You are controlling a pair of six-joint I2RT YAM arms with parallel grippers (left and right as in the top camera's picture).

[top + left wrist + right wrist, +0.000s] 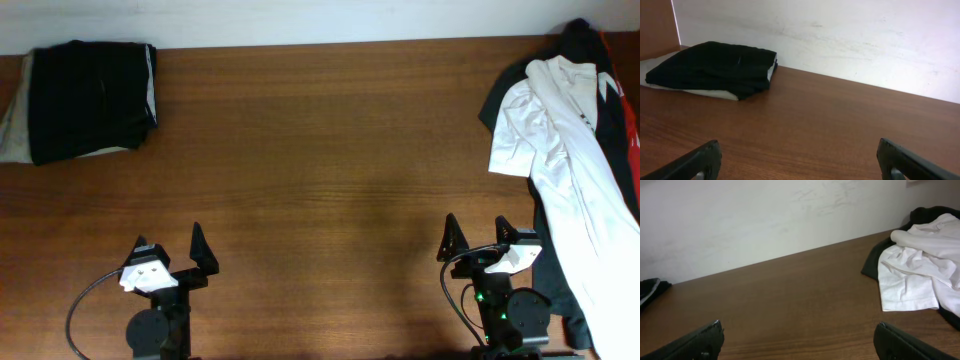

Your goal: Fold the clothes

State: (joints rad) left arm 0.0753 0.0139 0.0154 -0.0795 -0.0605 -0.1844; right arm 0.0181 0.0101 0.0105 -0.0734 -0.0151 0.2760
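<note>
The white T-shirt (565,160) lies crumpled in a long strip at the table's right edge, on top of a black garment. It also shows in the right wrist view (920,275) at the right. My left gripper (168,247) is open and empty near the front left, its fingers spread wide in the left wrist view (800,157). My right gripper (478,238) is open and empty near the front right, just left of the shirt's lower part; its fingers show spread in the right wrist view (800,337).
A black garment with red and white marks (610,70) lies under the T-shirt at the right edge. A folded black and beige bundle (85,100) sits at the back left, also in the left wrist view (715,70). A white wall runs along the back.
</note>
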